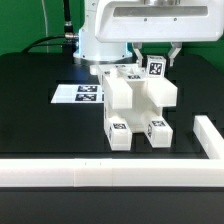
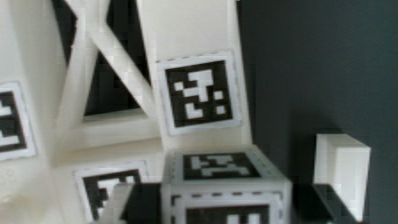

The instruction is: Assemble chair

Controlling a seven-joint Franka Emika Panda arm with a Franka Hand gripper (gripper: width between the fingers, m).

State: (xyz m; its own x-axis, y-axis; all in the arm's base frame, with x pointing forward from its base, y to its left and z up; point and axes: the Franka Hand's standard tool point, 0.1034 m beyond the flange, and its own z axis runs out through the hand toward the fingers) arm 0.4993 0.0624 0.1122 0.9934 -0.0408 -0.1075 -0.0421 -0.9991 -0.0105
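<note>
Black surface, one chair mostly in a single lump

Black surface (image 1: 30, 120) fills the exterior view, and on its middle we find one chair (image 1: 135, 100), a chunky white cluster of blocks lying on its back and joined as far as we can see. We count several tags (image 1: 155, 67) on it from here. We see no loose piece lying apart from it, so we judge the build well along. What is left is probably seating the topmost part. One arm (image 1: 110, 25) hangs over it from behind. Its one gripper (image 1: 158, 58) sits at the chair's top tagged part with light fingers (image 1: 175, 52) on either side, but we cannot tell whether they press it. One marker board (image 1: 80, 93) lies toward the exterior view's left, and one rail (image 1: 100, 172) fences the near edge.

From the wrist view we make out two slanted bars (image 2: 107, 65), one post (image 2: 196, 35) and one block (image 2: 222, 175), with at least four tags among them. Two fingers show here.
</note>
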